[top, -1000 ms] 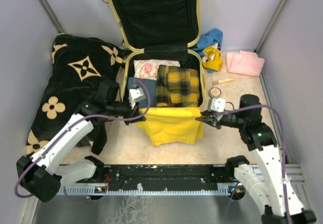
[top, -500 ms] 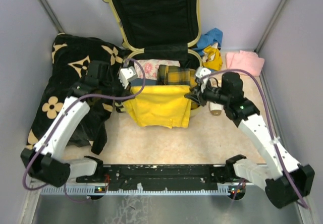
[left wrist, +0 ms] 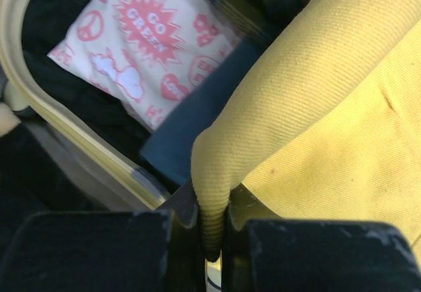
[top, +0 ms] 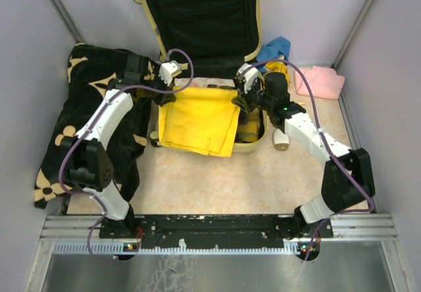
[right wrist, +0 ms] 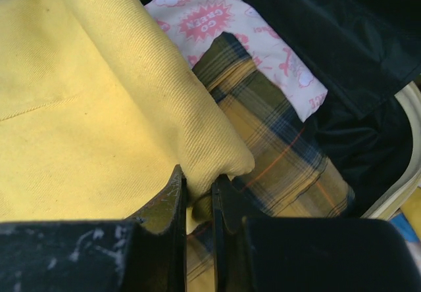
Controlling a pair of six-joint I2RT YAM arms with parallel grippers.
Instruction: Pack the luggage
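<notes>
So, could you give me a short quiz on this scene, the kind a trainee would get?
1. True or false: the left tool and the right tool are both shut on the yellow cloth.
2. Where is the pink folded cloth? A: inside the luggage. B: on the floor, right of the luggage. C: held by the left tool.
3. What pattern is on the garment lying in the luggage, partly under the yellow cloth?

Key: 1 true. 2 B. 3 plaid.
</notes>
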